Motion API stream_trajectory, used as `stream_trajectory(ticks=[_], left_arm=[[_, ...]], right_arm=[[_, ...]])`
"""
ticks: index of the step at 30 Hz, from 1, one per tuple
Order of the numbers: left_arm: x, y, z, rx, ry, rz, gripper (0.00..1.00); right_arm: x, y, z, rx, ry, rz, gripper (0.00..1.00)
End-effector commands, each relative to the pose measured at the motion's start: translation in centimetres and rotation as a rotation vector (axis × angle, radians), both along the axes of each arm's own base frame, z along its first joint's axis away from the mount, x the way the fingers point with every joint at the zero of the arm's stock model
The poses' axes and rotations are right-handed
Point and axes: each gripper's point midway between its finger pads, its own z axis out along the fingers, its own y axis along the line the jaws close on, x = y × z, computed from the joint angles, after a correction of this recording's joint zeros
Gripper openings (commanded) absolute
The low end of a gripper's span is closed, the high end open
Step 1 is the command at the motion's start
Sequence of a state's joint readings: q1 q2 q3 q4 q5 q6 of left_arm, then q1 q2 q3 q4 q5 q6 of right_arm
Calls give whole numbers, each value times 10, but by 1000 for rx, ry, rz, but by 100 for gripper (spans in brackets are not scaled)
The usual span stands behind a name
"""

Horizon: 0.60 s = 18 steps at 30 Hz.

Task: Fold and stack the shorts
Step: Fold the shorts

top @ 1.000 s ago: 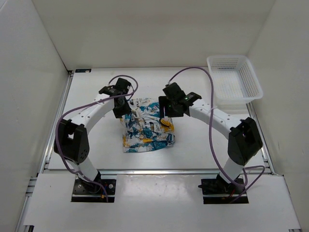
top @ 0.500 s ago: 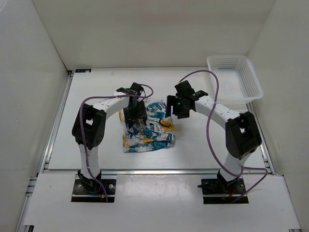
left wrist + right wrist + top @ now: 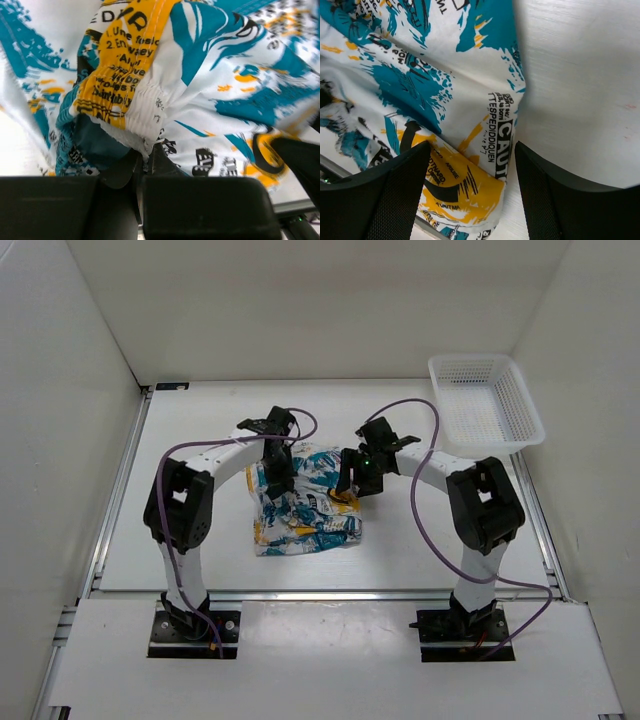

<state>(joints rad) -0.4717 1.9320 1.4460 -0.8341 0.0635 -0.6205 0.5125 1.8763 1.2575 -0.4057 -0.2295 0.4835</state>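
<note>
The printed shorts [image 3: 305, 505] lie bunched in the middle of the table, white with teal, yellow and black graphics. My left gripper [image 3: 276, 472] is over their upper left part, shut on a pinch of the fabric by the yellow waistband [image 3: 120, 75]; the cloth [image 3: 147, 145] is pressed between the closed fingers. My right gripper [image 3: 352, 480] is at the shorts' upper right edge, open, its two fingers [image 3: 395, 190] straddling the yellow and white edge of the cloth [image 3: 470, 165] without gripping it.
A white plastic mesh basket [image 3: 485, 405] stands at the back right corner of the table. White walls close in the table on the left, back and right. Purple cables loop above both arms.
Both grippers have come down to the shorts. The left one moved in from the upper left edge of the cloth and closed on it; the right one lowered to the right edge.
</note>
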Motion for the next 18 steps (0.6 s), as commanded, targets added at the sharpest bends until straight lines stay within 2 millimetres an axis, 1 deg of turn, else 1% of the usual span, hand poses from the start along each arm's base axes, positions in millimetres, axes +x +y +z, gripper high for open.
stream_trajectory(ticks=[1,3,4,5,6,7,8,9,10,12,13,14,15,16,17,18], left_arm=[[9,-1,58,-55,-142,1,10],[5,3,65,-45,-145,5,10],[7,7,65,-45,-145,16,10],[5,8,70,-47,-151,16,10],[6,11,75,-54,-165,25,10],[4,16,72,-45,-149,34,10],[2,17,81,-51,-162,34,10],[-1,21,81,-56,-151,41,10],[-2,22,86,-62,-164,41,10],[-5,35,87,-45,-174,59,10],[-8,36,83,-40,-163,59,10],[-10,44,79,-24,-159,63,10],[-10,51,72,-3,-147,70,10],[-12,52,66,6,-128,70,10],[-10,58,63,20,-134,78,10],[-6,64,51,47,-119,92,10]], right_arm=[[0,14,-3,74,2,36,73],[1,17,-6,90,3,33,73],[0,17,-11,85,12,32,73],[3,18,-10,91,2,33,73],[2,18,-15,85,12,32,73],[2,18,-15,85,12,32,73],[2,18,-15,85,12,32,72],[1,17,-18,81,20,32,70],[3,15,-20,65,12,23,66],[4,11,-22,45,10,12,63],[4,12,-22,47,15,3,60],[4,12,-22,47,16,3,55],[8,14,-18,56,0,3,54],[5,17,-22,52,8,12,54],[6,24,-16,87,4,29,55],[3,31,-15,100,10,51,58]])
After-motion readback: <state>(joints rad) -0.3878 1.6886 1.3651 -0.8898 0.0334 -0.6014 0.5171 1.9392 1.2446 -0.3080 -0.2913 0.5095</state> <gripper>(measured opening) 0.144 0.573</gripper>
